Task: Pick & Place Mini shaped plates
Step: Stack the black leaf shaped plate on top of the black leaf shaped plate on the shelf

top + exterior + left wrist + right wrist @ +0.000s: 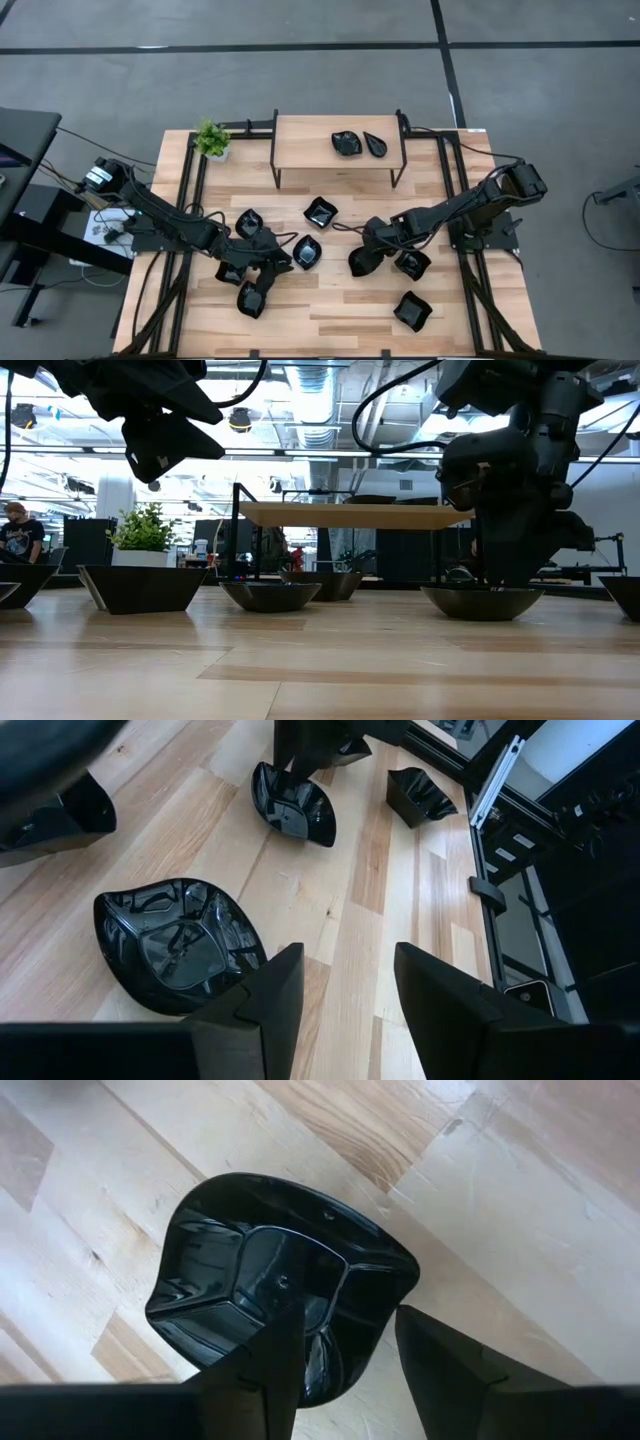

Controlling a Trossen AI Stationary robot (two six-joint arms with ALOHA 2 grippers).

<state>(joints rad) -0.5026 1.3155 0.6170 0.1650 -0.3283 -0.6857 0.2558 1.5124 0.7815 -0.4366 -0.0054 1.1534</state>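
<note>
Several glossy black mini plates lie on the wooden table; two more (358, 143) sit on the raised shelf (300, 140). My right gripper (348, 1312) points steeply down at one roundish plate (358, 263), which rests flat on its base. The fingers are open and straddle the plate's near rim, one over its inside and one outside. My left gripper (350, 965) hangs open above the table, left of that plate. A leaf-shaped plate (175, 945) lies just beside its fingers, untouched. My right gripper comes at the plate from above, slanting down. One finger (270, 1350) is inside the bowl and the other (440, 1365) outside, with the rim (385, 1280) between them. I cannot tell whether either finger touches the rim. The plate sits flat on the table.
More plates lie around: at left (249, 222), (250, 298), centre (320, 212) and right (412, 264), (412, 310). A small green potted plant (211, 140) stands at the far left corner. Black frame rails (455, 180) run along the table's sides.
</note>
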